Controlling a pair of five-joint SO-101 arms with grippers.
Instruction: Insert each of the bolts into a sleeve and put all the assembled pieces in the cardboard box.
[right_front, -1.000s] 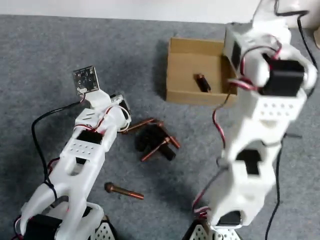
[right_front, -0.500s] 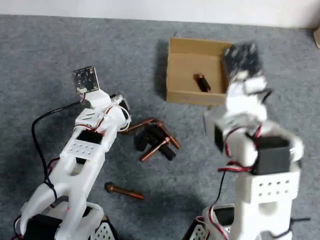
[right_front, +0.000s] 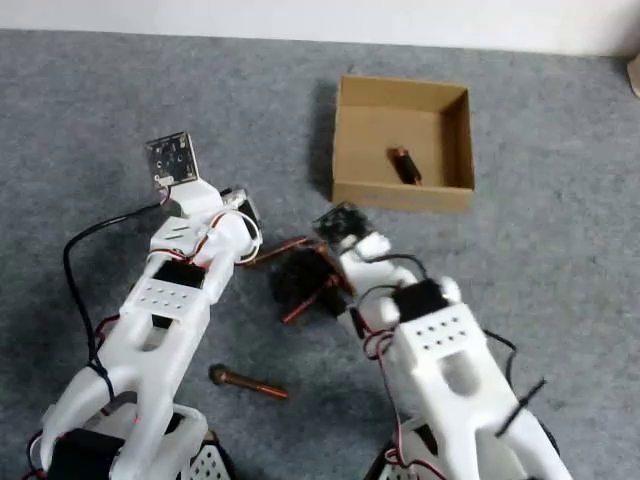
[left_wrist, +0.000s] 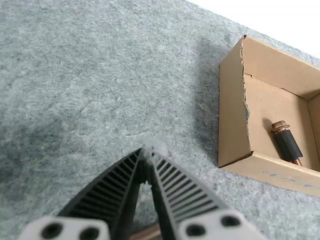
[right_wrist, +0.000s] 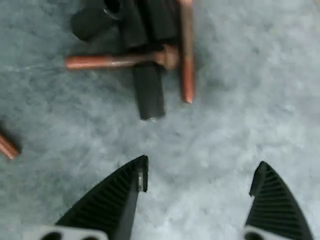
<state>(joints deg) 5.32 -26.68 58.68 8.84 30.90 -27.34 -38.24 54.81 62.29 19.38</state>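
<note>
**Two grippers beside a heap of loose bolts (right_front: 308, 300) and sleeves (right_front: 300, 272), located with reference to the cardboard box (right_front: 400, 194).**
One assembled piece (right_front: 403, 165) (a copper bolt through a black sleeve) lies inside the box, close to its front wall. The heap rests on the grey carpet (right_front: 100, 100) near the box's front left corner. A lone bolt (right_front: 248, 382) lies well apart from the box, toward the arm bases. The right gripper (right_wrist: 200, 165) hangs over the carpet on the side of the heap away from the box, its jaws spread wide and holding nothing. The left gripper (left_wrist: 148, 151) points toward the box's left wall with its fingertips pressed together. A copper shaft shows between the finger roots, but whether it is clamped cannot be told.
</note>
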